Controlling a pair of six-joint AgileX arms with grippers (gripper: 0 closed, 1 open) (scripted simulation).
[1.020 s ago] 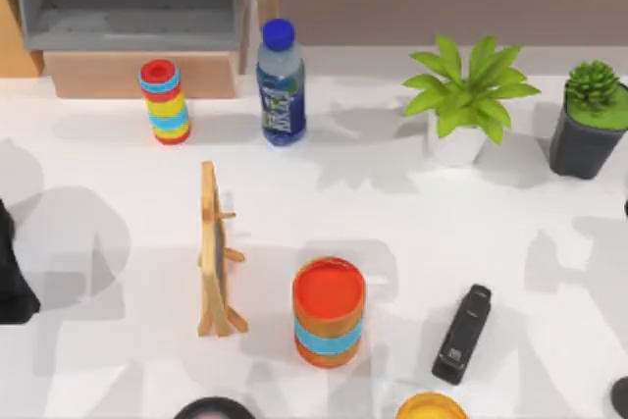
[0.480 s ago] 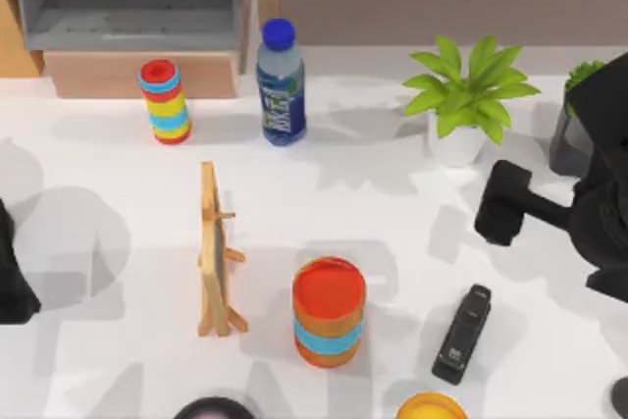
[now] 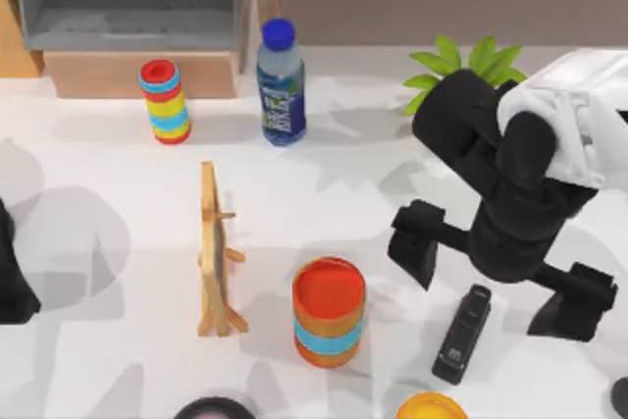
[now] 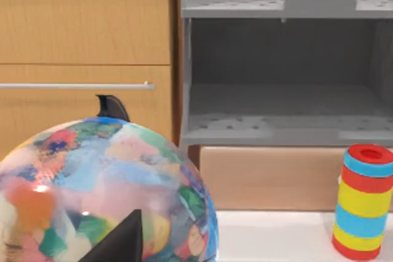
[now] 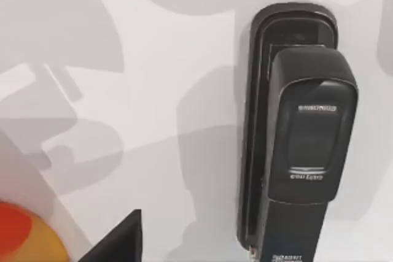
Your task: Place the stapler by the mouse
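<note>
The stapler (image 3: 463, 336) is a slim black bar lying flat on the white table near the front right. It also shows close up in the right wrist view (image 5: 295, 133), with small pale lettering on its top. My right gripper (image 3: 496, 277) hovers just above and behind it, open, with its two black fingers spread wide to either side. One fingertip (image 5: 116, 240) shows beside the stapler, not touching it. I cannot tell which thing is the mouse; a dark rounded shape (image 3: 214, 408) is cut off at the front edge. My left arm (image 3: 12, 277) is parked at the left edge.
A striped orange cylinder (image 3: 329, 311) stands left of the stapler, and a wooden easel (image 3: 216, 252) further left. A water bottle (image 3: 281, 85) and a ring stack (image 3: 164, 102) stand at the back. A yellow object (image 3: 432, 406) sits at the front edge. A globe (image 4: 98, 194) is close to the left wrist camera.
My right arm has swung in from the right edge and moved forward over the stapler, now covering the plants. The stapler and the left arm have not moved.
</note>
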